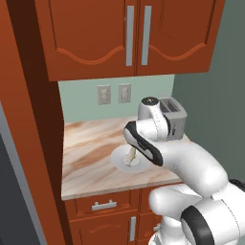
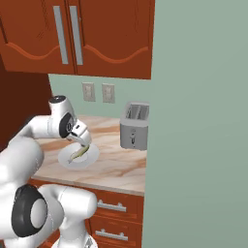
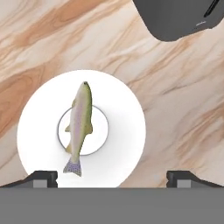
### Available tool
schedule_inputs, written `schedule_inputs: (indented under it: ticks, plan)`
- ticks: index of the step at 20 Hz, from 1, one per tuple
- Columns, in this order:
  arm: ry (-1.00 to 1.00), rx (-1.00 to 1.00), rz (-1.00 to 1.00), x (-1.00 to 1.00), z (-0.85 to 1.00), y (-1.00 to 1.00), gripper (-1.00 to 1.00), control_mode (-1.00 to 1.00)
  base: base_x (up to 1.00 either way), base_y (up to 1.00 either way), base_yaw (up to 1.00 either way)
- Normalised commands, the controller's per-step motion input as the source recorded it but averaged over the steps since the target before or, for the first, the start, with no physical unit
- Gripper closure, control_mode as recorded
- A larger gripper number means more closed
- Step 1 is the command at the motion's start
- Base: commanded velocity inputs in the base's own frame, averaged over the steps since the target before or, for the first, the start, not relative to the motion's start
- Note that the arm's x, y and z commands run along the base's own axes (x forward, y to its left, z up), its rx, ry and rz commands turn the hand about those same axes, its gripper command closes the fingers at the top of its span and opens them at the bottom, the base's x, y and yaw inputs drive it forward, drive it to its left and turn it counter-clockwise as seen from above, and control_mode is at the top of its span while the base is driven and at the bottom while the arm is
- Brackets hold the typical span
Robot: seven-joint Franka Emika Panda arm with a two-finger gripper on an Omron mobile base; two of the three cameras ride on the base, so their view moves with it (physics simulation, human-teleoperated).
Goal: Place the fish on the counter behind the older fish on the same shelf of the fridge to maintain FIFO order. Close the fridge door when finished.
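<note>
The fish (image 3: 80, 127) lies on a white plate (image 3: 127, 131) on the marbled counter (image 3: 52, 39), head towards the wall. It is pale cream with an olive back. In the base views the fish (image 1: 130, 156) (image 2: 77, 154) sits on the same plate (image 1: 119, 162) (image 2: 93, 156) near the counter's (image 1: 91, 143) front. My gripper (image 3: 113, 178) (image 2: 85, 143) hangs just above the plate, open, with nothing between its fingertips (image 3: 43, 177). The fish lies towards the left fingertip, clear of both. The older fish and the shelf are out of view.
A steel toaster (image 1: 174, 117) (image 2: 134, 127) stands at the counter's back right, against the green wall. Wooden wall cabinets (image 1: 129, 38) hang overhead. A tall wooden panel (image 1: 33, 143) bounds the counter on the left, with a grey edge (image 1: 16, 182) beyond it.
</note>
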Motion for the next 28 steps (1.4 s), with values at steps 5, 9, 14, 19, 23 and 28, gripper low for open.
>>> schedule_inputs:
  ticks: [5, 9, 14, 19, 23, 28]
  plan:
    - [0.02, 0.0, -0.06, 0.36, -0.41, 0.21, -1.0, -1.0, 0.0, 0.0, 0.0]
    - [0.05, 0.0, -0.07, 0.27, -0.38, 0.22, -1.0, -1.0, 0.0, 0.0, 0.0]
    - [0.05, 0.0, -0.03, 0.21, -0.42, 0.1, -1.0, -1.0, 0.0, 0.0, 0.0]
    - [0.02, 0.0, 0.0, 0.12, -0.37, 0.0, -1.0, -1.0, 0.0, 0.0, 0.0]
    - [0.03, 0.0, 0.0, 0.12, -0.31, 0.0, -1.0, -1.0, 0.0, 0.0, 0.0]
    - [0.03, 0.0, 0.0, 0.25, -0.28, 0.0, -1.0, -1.0, 0.0, 0.0, 0.0]
